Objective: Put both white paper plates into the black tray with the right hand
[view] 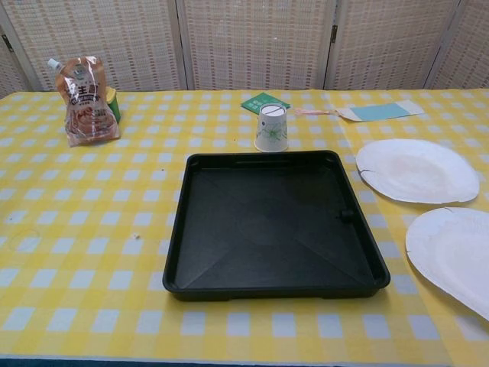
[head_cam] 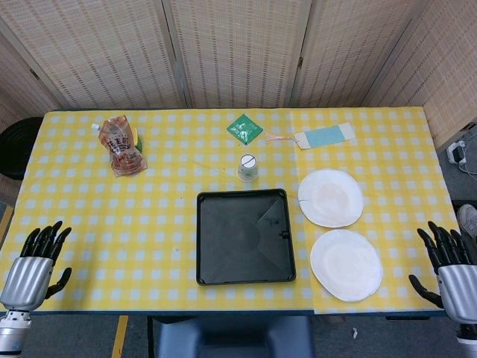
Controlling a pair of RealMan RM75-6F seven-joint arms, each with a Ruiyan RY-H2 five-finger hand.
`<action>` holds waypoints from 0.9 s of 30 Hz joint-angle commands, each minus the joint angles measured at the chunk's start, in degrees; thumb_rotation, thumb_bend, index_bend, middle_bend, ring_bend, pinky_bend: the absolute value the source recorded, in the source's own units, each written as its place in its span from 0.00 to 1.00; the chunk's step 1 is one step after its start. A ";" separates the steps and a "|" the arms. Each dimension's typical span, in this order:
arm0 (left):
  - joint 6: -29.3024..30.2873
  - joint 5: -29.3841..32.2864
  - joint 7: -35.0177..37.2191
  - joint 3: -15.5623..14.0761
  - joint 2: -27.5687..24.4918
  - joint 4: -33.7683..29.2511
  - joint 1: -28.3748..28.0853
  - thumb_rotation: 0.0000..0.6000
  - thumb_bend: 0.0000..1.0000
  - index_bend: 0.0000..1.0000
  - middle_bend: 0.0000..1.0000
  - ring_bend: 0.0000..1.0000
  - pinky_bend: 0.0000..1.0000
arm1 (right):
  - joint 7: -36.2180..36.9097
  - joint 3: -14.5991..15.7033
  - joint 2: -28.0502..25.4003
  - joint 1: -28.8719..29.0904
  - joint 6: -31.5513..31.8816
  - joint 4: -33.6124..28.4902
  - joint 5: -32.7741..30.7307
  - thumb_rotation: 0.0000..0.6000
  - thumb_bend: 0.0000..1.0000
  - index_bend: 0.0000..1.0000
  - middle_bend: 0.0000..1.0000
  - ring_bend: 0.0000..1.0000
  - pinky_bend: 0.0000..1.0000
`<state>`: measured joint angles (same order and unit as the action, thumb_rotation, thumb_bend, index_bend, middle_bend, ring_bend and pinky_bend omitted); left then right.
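Beside the black tray (head_cam: pixel 246 236), both white paper plates (head_cam: pixel 331 198) (head_cam: pixel 346 264) lie untouched, so no step is begun. My right hand (head_cam: pixel 446 261) waits wide and empty at the table edge; I judge it must first reach the nearer plate.

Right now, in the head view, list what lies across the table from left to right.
left hand → sauce pouch → black tray → near white plate → right hand
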<state>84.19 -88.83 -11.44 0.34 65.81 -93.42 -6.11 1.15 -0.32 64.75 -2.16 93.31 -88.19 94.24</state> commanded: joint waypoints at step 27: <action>1.30 -3.56 -0.21 -1.04 0.98 1.21 0.11 1.00 0.42 0.00 0.00 0.00 0.00 | 4.48 6.00 10.19 -1.33 1.38 30.44 6.97 1.00 0.29 0.42 0.00 0.00 0.00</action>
<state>85.61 -92.42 -11.54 -0.69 66.71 -92.14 -5.91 3.88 5.11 72.09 -3.25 94.77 -62.06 100.98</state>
